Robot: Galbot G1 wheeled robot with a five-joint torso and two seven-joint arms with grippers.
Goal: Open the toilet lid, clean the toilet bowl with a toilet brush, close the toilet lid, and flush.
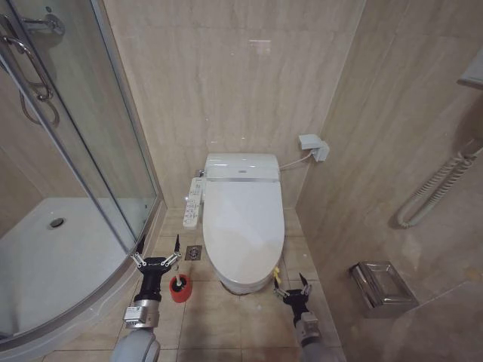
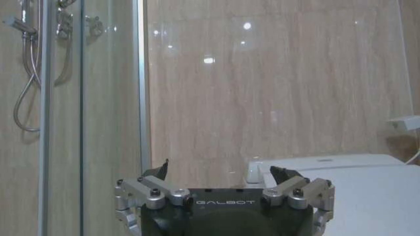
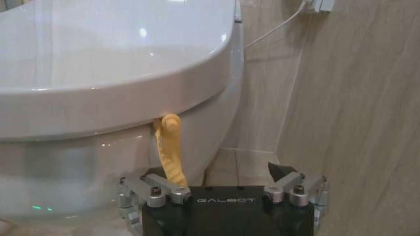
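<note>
At the front of the toilet, down at about 5 o'clock from the closed lid (image 1: 243, 219), our right gripper (image 1: 291, 285) hangs low with its fingers spread, and the wrist view shows the yellow strap (image 3: 169, 152) dangling from the lid's rim between those fingers, nearer one of them and not yet pinched. We judge the step in hand to be taking hold of that strap so the lid can be swung up. To do it well, we want the strap centred between the fingers before they close, since it hangs limp and could slip aside if one finger nudges it first. We should grip it close under the rim, where it has less slack, and then lift along an arc toward the tank at 12 o'clock, not straight up, because the lid turns on its hinge there. The wall stands just beside the gripper at 3 o'clock, so we have little room to swing outward. The bowl (image 1: 240, 283) sits beneath the lid, showing at its front, with the button panel (image 1: 194, 202) along the side at 9 o'clock. Our left gripper (image 1: 156, 258) waits with fingers apart at about 7 o'clock from the lid, just beside the red holder (image 1: 179, 289) that carries the brush (image 1: 177, 260), holding nothing.
</note>
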